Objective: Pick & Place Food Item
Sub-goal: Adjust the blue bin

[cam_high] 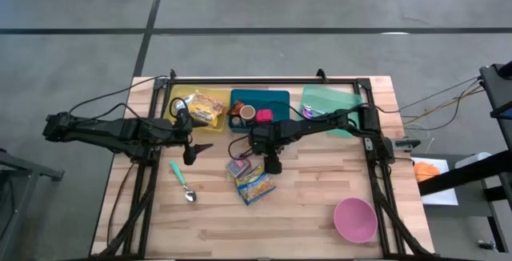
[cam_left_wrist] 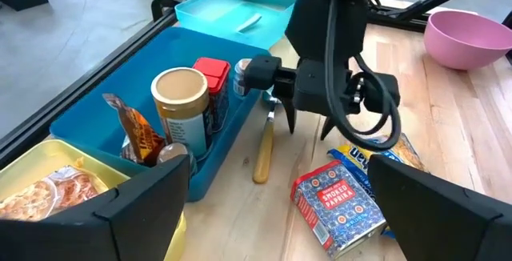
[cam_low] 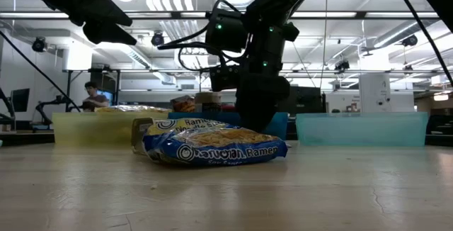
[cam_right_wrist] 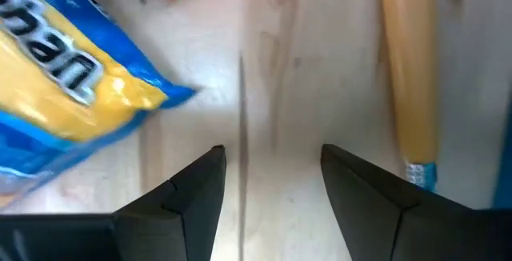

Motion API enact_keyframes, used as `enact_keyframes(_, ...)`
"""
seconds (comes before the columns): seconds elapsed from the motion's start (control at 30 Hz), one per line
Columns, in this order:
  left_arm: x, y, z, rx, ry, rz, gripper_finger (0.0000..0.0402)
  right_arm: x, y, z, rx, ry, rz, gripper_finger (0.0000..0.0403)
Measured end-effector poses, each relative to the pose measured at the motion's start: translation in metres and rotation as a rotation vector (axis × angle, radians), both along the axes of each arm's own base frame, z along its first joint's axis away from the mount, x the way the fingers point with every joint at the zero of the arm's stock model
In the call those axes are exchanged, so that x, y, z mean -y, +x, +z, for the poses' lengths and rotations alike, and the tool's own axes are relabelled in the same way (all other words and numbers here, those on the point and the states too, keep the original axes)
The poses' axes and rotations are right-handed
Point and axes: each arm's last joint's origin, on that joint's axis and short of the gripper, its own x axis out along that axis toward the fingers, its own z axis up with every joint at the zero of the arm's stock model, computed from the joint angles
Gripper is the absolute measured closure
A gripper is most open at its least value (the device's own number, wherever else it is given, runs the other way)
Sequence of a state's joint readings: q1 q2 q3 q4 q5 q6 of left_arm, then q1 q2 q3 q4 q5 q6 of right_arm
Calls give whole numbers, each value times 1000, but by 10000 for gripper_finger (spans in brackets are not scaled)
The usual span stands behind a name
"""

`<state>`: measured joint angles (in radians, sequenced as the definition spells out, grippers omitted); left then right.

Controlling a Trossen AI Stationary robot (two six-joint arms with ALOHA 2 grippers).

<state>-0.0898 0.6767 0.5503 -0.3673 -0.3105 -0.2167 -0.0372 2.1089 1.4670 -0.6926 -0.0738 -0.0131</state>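
Note:
A blue and yellow ramen packet (cam_high: pixel 256 184) lies flat on the wooden table, with a small red spice box (cam_high: pixel 238 166) beside it. My right gripper (cam_high: pixel 272 166) points down just beside both of them. It is open over bare wood (cam_right_wrist: pixel 272 93), with the ramen packet (cam_right_wrist: pixel 64 77) on one side of its fingers and a wooden-handled utensil (cam_right_wrist: pixel 408 69) on the other. My left gripper (cam_high: pixel 194 150) hangs open above the table's left part, near the yellow tray (cam_high: pixel 178 101), and holds nothing.
Three trays line the far edge: the yellow one, a blue tray (cam_high: pixel 280 99) holding a can (cam_left_wrist: pixel 180 101) and small packets, and a green tray (cam_high: pixel 340 99). A teal spoon (cam_high: pixel 182 182) lies near left, and a pink bowl (cam_high: pixel 354 218) stands near right.

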Motion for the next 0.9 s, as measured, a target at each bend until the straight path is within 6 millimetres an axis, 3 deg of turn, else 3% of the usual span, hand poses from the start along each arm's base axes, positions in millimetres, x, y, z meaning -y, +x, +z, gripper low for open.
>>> enact_keyframes(0.33,0,0,0,0,-1,0,15,-13,-2,27,84,-118,30,200)
enact_keyframes(0.47,0,0,0,0,-1,-1,15,-11,-2,28,78,-191,38,200)
enact_keyframes(0.63,0,0,0,-1,-5,-8,15,-11,-5,28,47,-270,195,200)
enact_keyframes(0.9,0,0,0,-1,-8,-14,15,-6,-6,29,-2,-449,300,200)
